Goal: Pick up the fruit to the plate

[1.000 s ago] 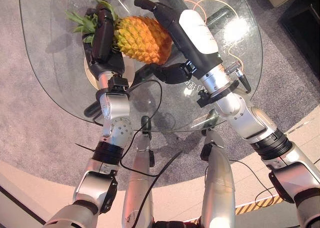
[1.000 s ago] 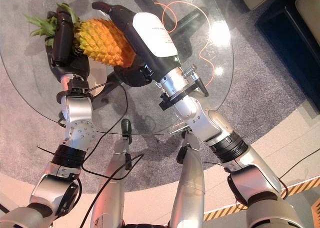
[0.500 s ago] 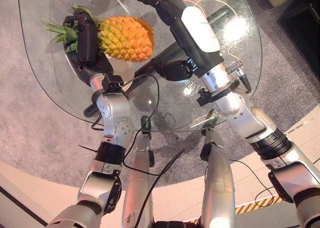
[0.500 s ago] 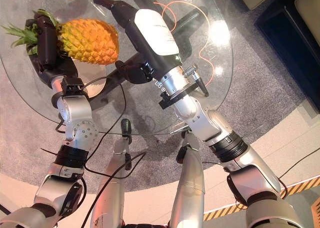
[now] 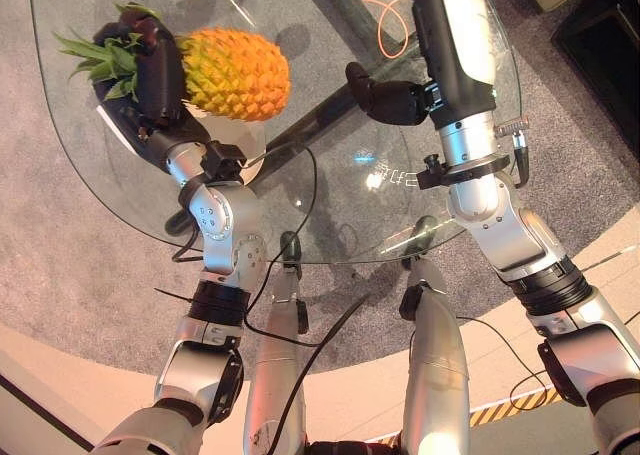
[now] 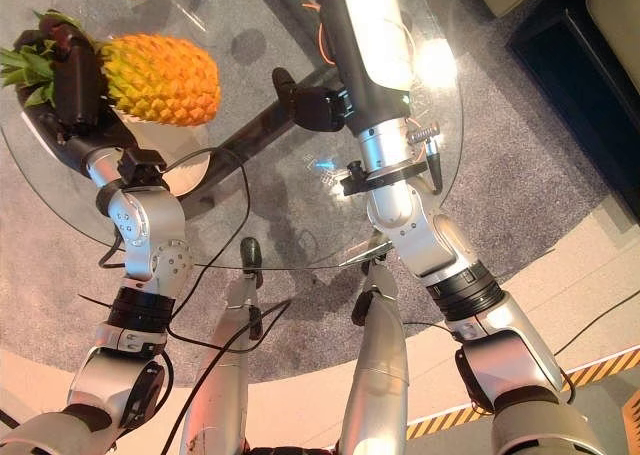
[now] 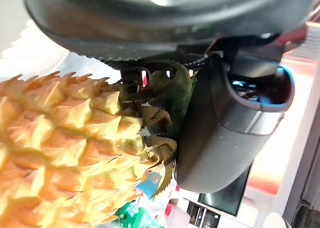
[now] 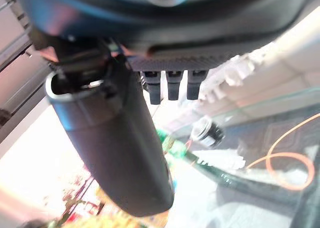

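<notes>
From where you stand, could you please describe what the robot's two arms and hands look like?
Both arms are jointed silver-grey metal segments with black rings at the joints. The left hand is dark, nearly black, on a black wrist block with thin black cables looping from it. The right hand is dark too, with a large glossy white cover on its back, a dark thumb, and a black clamp ring with a silver bolt at the wrist.

A large orange-yellow pineapple with a scaly, pointed rind (image 7: 55, 148) lies close against the robot's dark left hand (image 7: 165, 32), whose bulk runs along one edge of the view. The hand's thick dark thumb (image 7: 225, 133) stands out beside the fruit, pressed against its green serrated crown leaves (image 7: 172, 95), which sit between rind and thumb. Past the fruit show small blurred colourful items (image 7: 150, 208), too indistinct to identify, against a bright background
</notes>
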